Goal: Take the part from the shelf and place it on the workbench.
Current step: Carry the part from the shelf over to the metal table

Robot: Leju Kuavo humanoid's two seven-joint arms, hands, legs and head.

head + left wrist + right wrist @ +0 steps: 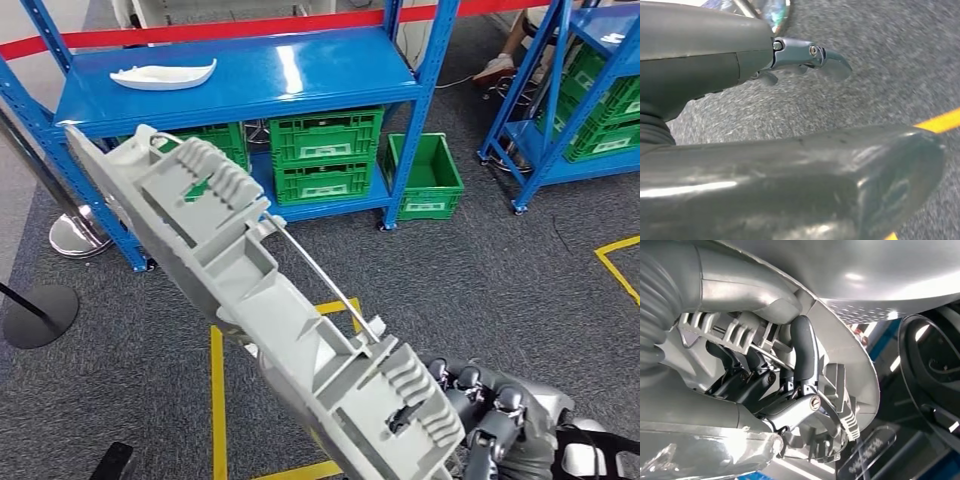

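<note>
In the head view, the long grey moulded plastic part runs diagonally from the upper left of the frame down to the lower right, where the right robot hand grips its near end, dark fingers curled against the ribbed edge; holding it by one end leaves the rest of its length jutting out over the grey carpet floor and its yellow floor tape, a grip that probably makes the far end prone to sway. A thin metal rod runs along the part's upper side. Behind it, across the top of the frame, stands the blue shelf with a white moulded part lying on its top board and green crates stacked below; another green crate sits on the floor at centre right. The part is off the shelf and carried, and no table is in sight. In the left wrist view, the left robot hand hangs above blurred carpet with its thumb and one finger apart, holding nothing. In the right wrist view, the right hand's fingers hook into the part's ribbed underside, clamped firmly on it.
</note>
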